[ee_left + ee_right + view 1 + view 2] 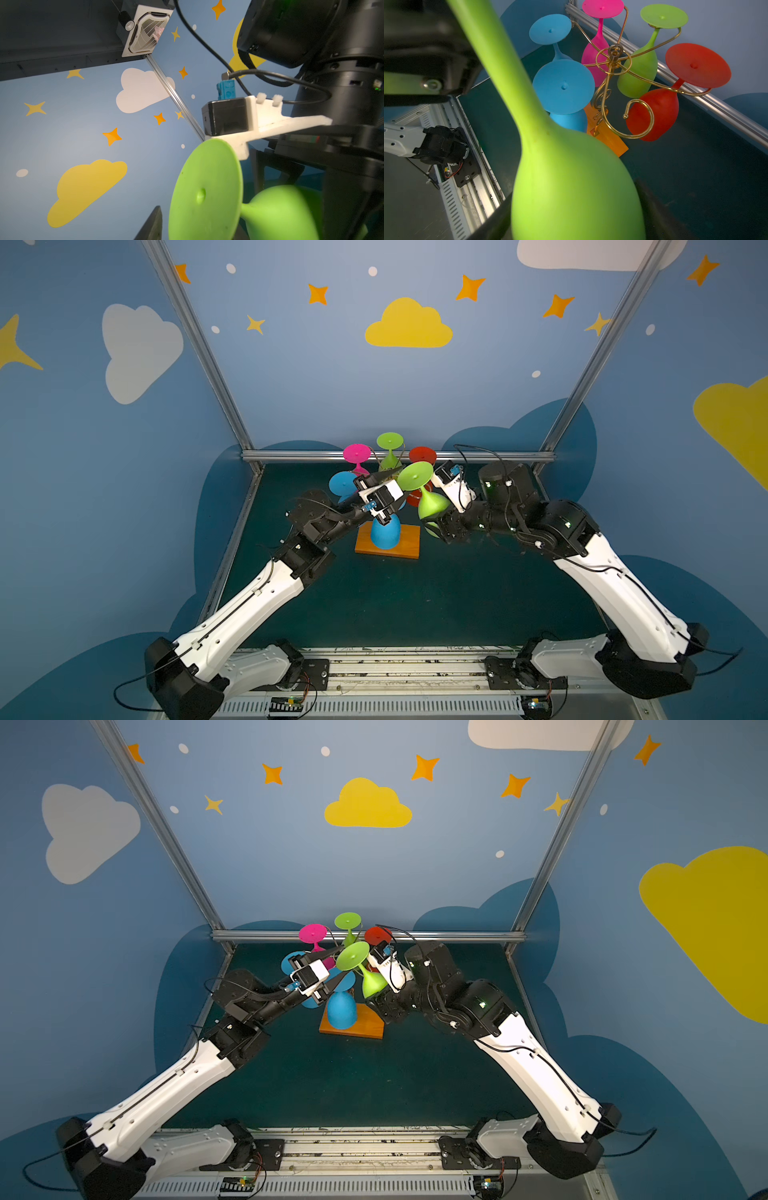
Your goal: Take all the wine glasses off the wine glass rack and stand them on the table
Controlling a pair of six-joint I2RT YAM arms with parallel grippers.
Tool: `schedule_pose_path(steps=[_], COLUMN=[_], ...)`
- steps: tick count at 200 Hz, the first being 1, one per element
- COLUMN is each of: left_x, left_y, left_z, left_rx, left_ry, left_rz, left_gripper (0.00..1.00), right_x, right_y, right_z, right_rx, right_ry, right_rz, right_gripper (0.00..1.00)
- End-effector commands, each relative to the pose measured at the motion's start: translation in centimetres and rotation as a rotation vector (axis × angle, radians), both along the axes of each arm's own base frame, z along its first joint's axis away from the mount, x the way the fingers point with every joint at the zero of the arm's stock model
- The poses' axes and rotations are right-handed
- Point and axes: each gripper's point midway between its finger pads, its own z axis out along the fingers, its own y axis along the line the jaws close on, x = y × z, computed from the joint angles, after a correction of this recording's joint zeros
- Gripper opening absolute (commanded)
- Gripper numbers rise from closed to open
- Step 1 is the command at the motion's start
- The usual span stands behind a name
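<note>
Hanging glasses (593,52) ring rack (613,54); open mat (415,605) in front; rail (311,455) close behind.

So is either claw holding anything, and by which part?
The right gripper grips the nearer green wine glass by its bowl. The left gripper holds nothing.

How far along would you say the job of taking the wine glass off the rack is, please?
Done: the green wine glass looks free, and one scroll arm of the wine glass rack stands empty. In hand: the right gripper clamps its bowl, tilted, beside the rack. Left: probably just carrying it clear and setting it down.
</note>
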Motion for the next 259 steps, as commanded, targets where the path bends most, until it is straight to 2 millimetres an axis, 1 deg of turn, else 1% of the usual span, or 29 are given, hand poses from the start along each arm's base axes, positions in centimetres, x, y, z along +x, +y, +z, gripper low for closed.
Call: schedule_pose_path(steps=[1, 16, 46, 64, 83, 95, 108, 117, 121, 129, 141, 143, 145, 150, 151, 152, 155, 158, 159, 166, 167, 168, 171, 200, 213, 232, 259], left_x=[-0.4, -0.5, -0.4, -0.4, -0.4, -0.5, -0.4, -0.6, -0.1, 0.1, 0.6, 0.7, 0.7, 1.0, 1.0, 1.1, 1.2, 1.3, 1.3, 1.6, 1.5, 1.6, 1.6, 2.1, 2.3, 2.6, 3.5], left_y=[0.0, 0.1, 0.2, 0.3, 0.5, 0.7, 0.8, 0.9, 1.3, 1.5, 2.2, 2.4, 2.5, 2.7, 2.7, 2.8, 3.0, 3.2, 3.2, 3.5, 3.6, 3.6, 3.7, 4.6, 4.8, 4.9, 5.5], left_z=[1.2, 1.3, 1.3, 1.3, 1.4, 1.4, 1.4, 1.5, 1.4, 1.5, 1.7, 1.8, 1.8, 1.8, 1.8, 1.8, 1.8, 1.8, 1.8, 1.8, 1.8, 1.8, 1.7, 1.4, 1.0, 0.1, -0.9], left_rx=[-0.008, -0.011, -0.012, -0.013, -0.022, -0.028, -0.035, -0.041, -0.050, -0.068, -0.107, -0.116, -0.123, -0.138, -0.141, -0.144, -0.154, -0.165, -0.168, -0.188, -0.191, -0.193, -0.196, -0.248, -0.251, -0.250, -0.277], left_ry=[-0.038, -0.039, -0.028, -0.026, -0.017, -0.005, 0.013, 0.020, 0.030, 0.048, 0.083, 0.089, 0.096, 0.113, 0.118, 0.121, 0.130, 0.141, 0.145, 0.171, 0.172, 0.176, 0.187, 0.285, 0.335, 0.404, 0.498], left_rz=[-0.004, -0.003, 0.004, 0.007, 0.012, 0.016, 0.019, 0.016, 0.047, 0.064, 0.098, 0.104, 0.109, 0.124, 0.125, 0.128, 0.136, 0.143, 0.146, 0.160, 0.161, 0.163, 0.168, 0.194, 0.197, 0.190, 0.185], left_gripper=[0.40, 0.37, 0.20, 0.16, 0.13, 0.09, 0.03, 0.03, 0.03, 0.03, 0.03, 0.03, 0.03, 0.03, 0.03, 0.03, 0.03, 0.03, 0.03, 0.03, 0.03, 0.03, 0.03, 0.03, 0.03, 0.03, 0.03], right_x=[-0.2, -0.3, -0.4, -0.5, -0.7, -0.7, -0.8, -0.9, -1.0, -1.0, -1.0, -1.1, -1.0, -1.0, -1.1, -1.0, -1.1, -1.0, -1.2, -1.2, -1.3, -1.2, -1.4, -2.5, -3.1, -4.0, -5.5], right_y=[0.0, 0.0, 0.1, 0.2, 0.4, 0.5, 0.6, 0.6, 0.7, 0.6, 0.5, 0.3, 0.4, 0.4, 0.3, 0.4, 0.2, 0.2, 0.1, 0.1, -0.1, 0.0, -0.1, -0.9, -1.3, -2.5, -4.7], right_z=[0.5, 0.5, 0.5, 0.4, 0.5, 0.7, 1.0, 1.3, 1.5, 1.9, 2.5, 3.0, 2.7, 3.1, 3.5, 3.2, 3.8, 3.7, 4.1, 4.3, 4.6, 4.4, 5.0, 7.1, 8.0, 9.3, 10.1], right_rx=[0.004, 0.007, 0.017, 0.029, 0.044, 0.056, 0.081, 0.100, 0.110, 0.131, 0.170, 0.183, 0.183, 0.205, 0.215, 0.215, 0.236, 0.243, 0.255, 0.282, 0.292, 0.292, 0.312, 0.439, 0.488, 0.552, 0.606], right_ry=[0.003, 0.005, 0.011, 0.014, 0.015, 0.015, 0.012, 0.007, 0.005, -0.005, -0.026, -0.036, -0.036, -0.052, -0.062, -0.059, -0.073, -0.074, -0.083, -0.092, -0.099, -0.096, -0.107, -0.157, -0.178, -0.220, -0.277], right_rz=[-0.005, -0.004, 0.000, 0.004, 0.010, 0.011, 0.017, 0.020, 0.020, 0.018, 0.008, 0.007, 0.006, 0.003, 0.005, 0.005, 0.004, 0.001, 0.001, 0.001, 0.002, 0.002, 0.005, 0.028, 0.043, 0.040, 0.020], right_gripper=[0.32, 0.32, 0.32, 0.34, 0.39, 0.43, 0.52, 0.61, 0.65, 0.71, 0.76, 0.76, 0.77, 0.79, 0.79, 0.79, 0.80, 0.81, 0.81, 0.83, 0.83, 0.83, 0.83, 0.86, 0.87, 0.87, 0.87])
